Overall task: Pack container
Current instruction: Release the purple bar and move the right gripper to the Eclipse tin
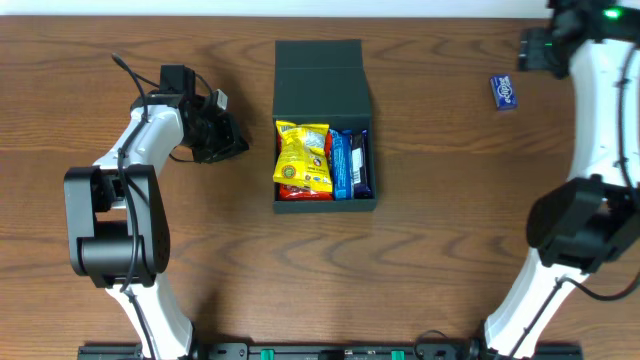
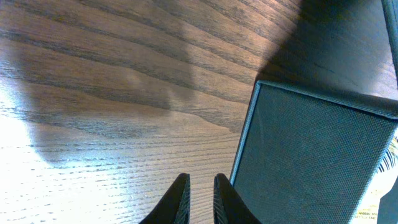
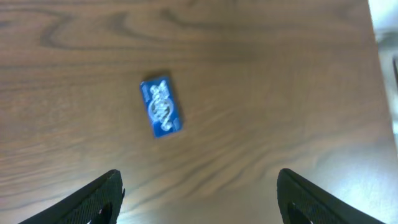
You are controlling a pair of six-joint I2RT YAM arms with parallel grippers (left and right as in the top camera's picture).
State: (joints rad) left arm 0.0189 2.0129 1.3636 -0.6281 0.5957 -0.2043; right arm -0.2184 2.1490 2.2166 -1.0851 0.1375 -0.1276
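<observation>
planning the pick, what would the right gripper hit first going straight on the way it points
Likely bare table; the blue packet lies slightly left of where the right gripper points. Depth is unclear.

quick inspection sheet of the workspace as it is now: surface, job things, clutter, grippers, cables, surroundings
surface: brown wood-grain table, no spills or marks seen
job's things: dark green box with its lid flipped back; inside are a yellow snack bag, a blue bar and a dark bar; a small blue packet lies on the table, well apart from the box
clutter: nothing seen
grippers: left gripper slightly open, holding nothing, beside the box wall; right gripper open wide near the small blue packet, not touching it
cables: black cable looping off the left arm
surroundings: pale strip past the far table edge
</observation>
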